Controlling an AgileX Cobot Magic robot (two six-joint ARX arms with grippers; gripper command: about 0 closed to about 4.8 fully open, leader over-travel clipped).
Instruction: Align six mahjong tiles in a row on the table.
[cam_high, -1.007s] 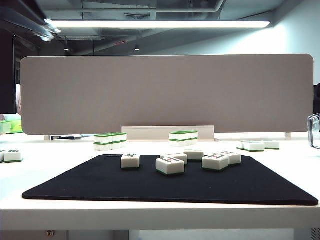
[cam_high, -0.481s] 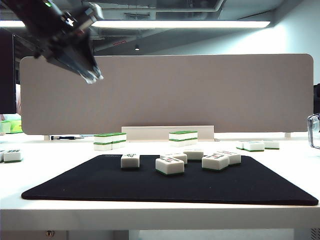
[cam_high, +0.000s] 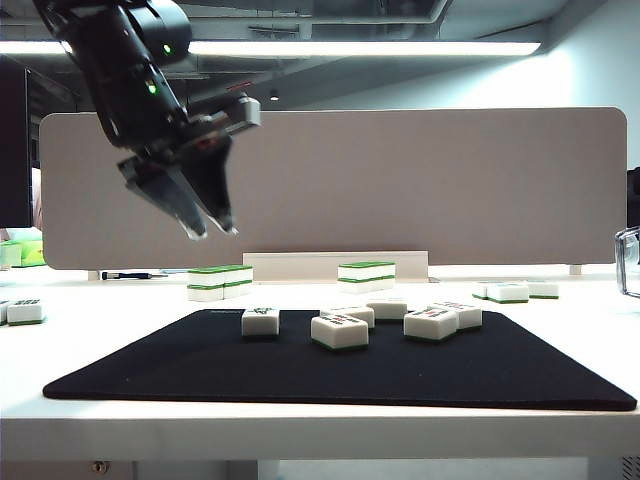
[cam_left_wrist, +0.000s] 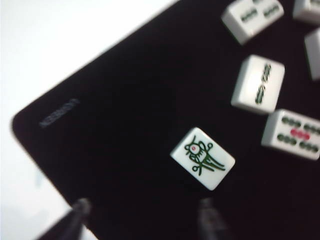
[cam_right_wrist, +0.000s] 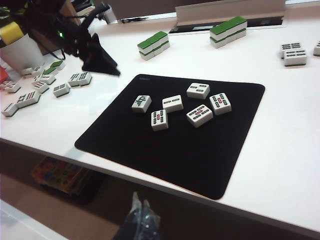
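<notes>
Six mahjong tiles (cam_high: 340, 331) lie below the left hand (cam_high: 212, 230), tilted downward, fingers parted; right hand (cam_right_wrist: 140, 216) closed.

A grey divider panel (cam_high: 335, 187) stands upright. Above it, a long ceiling light strip (cam_high: 330, 48) glows among dark ceiling pipes (cam_high: 300, 12).

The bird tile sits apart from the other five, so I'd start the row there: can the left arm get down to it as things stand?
Probably yes. The left end effector hangs open above the mat, over the bird tile, with nothing between. The nearest tiles lie clear of it.
</notes>
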